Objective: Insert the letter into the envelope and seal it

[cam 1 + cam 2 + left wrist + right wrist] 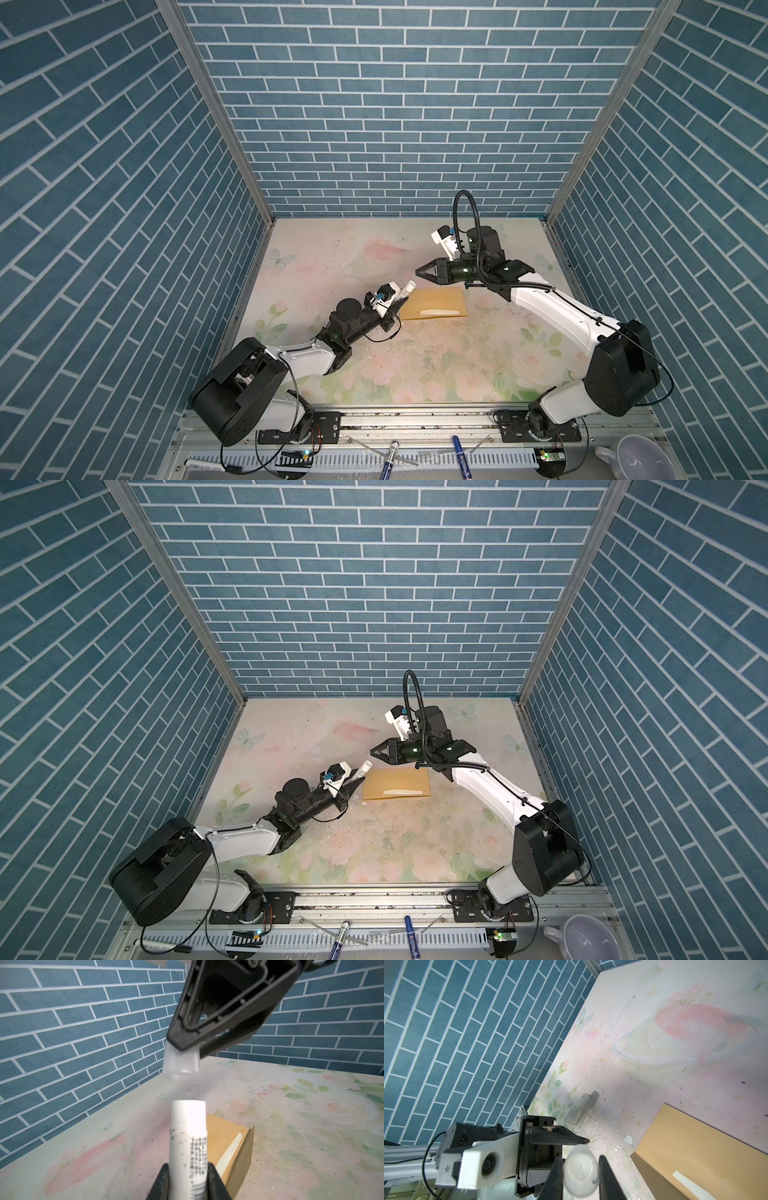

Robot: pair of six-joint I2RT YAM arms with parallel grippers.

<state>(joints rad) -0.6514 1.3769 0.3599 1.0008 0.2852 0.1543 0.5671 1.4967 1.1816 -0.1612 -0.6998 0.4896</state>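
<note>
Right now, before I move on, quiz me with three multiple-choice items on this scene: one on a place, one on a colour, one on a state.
1. Where is the envelope?
A. Flat on the table
B. Lifted in the air
C. Standing on edge

2. What colour is the glue stick tube?
A. Blue
B. White
C. Black

3. What state is the glue stick in?
A. Capped and lying down
B. Capped and held
C. Uncapped and held

Key:
1 A: both top views show it lying flat, with neither end effector gripping it.
2 B: the left wrist view shows a white tube with black print.
3 C: the left end effector grips the tube, while the right end effector holds the clear cap apart from it.
</note>
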